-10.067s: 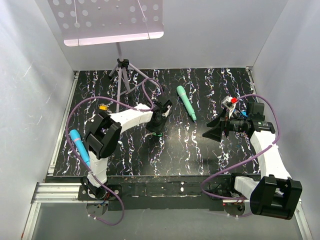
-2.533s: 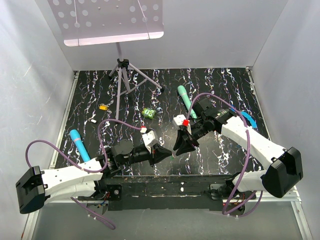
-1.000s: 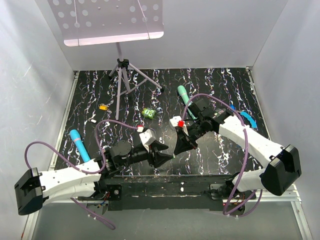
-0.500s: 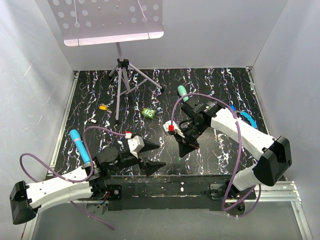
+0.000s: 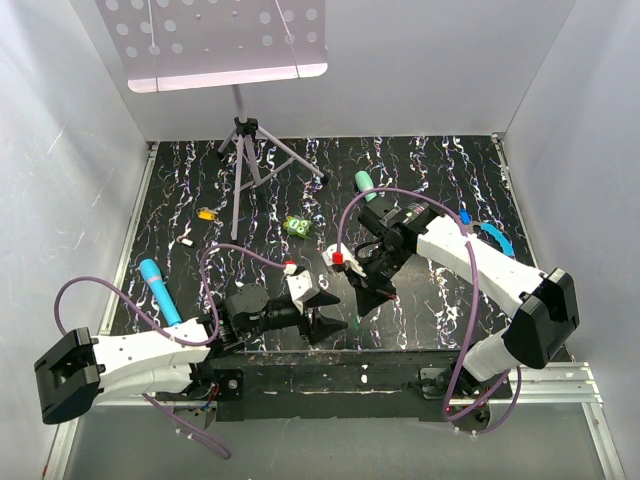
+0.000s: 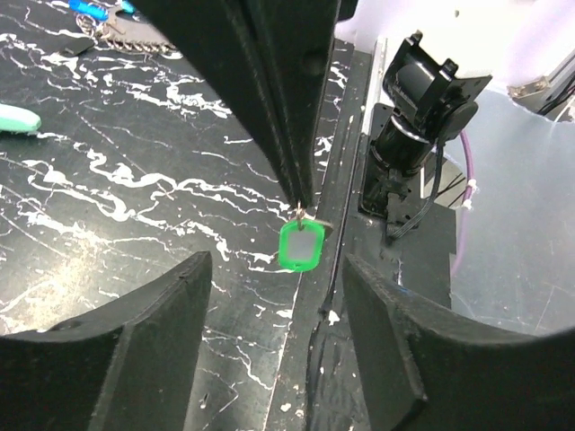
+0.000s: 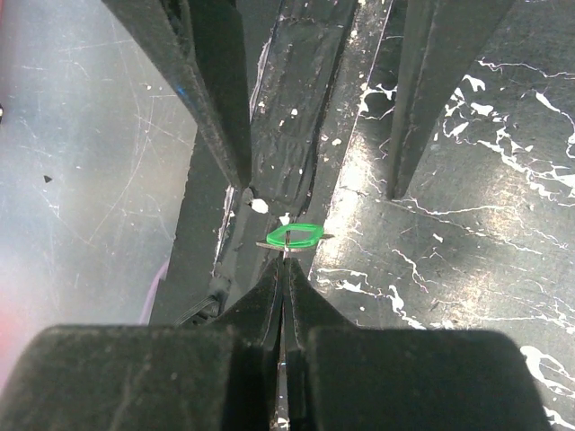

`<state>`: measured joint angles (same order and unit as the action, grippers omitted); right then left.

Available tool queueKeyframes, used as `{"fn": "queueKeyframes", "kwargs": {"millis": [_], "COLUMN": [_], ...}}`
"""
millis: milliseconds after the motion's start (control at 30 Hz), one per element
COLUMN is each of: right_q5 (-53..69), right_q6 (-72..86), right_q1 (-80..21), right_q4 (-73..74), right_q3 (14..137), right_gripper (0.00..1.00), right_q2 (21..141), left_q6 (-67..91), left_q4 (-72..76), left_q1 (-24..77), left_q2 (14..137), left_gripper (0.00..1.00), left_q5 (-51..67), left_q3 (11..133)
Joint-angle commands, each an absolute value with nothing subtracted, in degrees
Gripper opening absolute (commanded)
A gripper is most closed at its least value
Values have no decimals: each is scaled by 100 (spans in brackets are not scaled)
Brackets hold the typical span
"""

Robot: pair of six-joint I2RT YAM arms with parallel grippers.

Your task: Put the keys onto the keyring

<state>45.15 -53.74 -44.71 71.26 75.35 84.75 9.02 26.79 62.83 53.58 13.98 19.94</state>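
Green key (image 6: 301,244): there it is, dangling from the very tip of the right tool (image 7: 286,262), over the near edge of the desk (image 6: 108,197).
Right tool: clenched tight on the key's thin metal end, jaws pressed together and pointing steeply down.
Left tool (image 7: 319,189): released, its fingers (image 6: 135,350) spread wide, one to either side of the hanging key and touching nothing.
Handling: featherweight by the look of it, and free to swing. The plastic head is the broad, grippy part, so flat across the head looks like the place to take it. The metal end is thin and could slip.
Arm pose: the left arm is stretched low along the near edge. The right arm curls round from the far side, and the two tool tips nearly meet.
Keyring (image 6: 135,40): lying on the desk far beyond the right tool, chain and blue clasp well apart from the key.
Yellow-orange key (image 5: 207,213): way out past the left tool, alone on the desk.
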Motion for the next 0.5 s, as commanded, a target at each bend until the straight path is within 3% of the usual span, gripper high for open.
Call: {"fn": "queueKeyframes", "kwargs": {"millis": [0, 167, 467], "right_q5": [4676, 4772, 4834], "right_q6": [-5317, -5317, -5317], "right_q1": [-4491, -4500, -4500], "right_q4": [7260, 7295, 7304], "right_q3": [7822, 7866, 7892], "right_gripper": [1, 1, 1], "right_q2": [8552, 8552, 8578], "left_q6": [1089, 1195, 1345], "left_q4": [3339, 3550, 3832], "left_q1": [6284, 6284, 6284], "left_q2": [5423, 5581, 5985], "left_gripper": [54, 44, 39], "left_q5": [1529, 1626, 1731], "left_q3": [2145, 2136, 2232]}}
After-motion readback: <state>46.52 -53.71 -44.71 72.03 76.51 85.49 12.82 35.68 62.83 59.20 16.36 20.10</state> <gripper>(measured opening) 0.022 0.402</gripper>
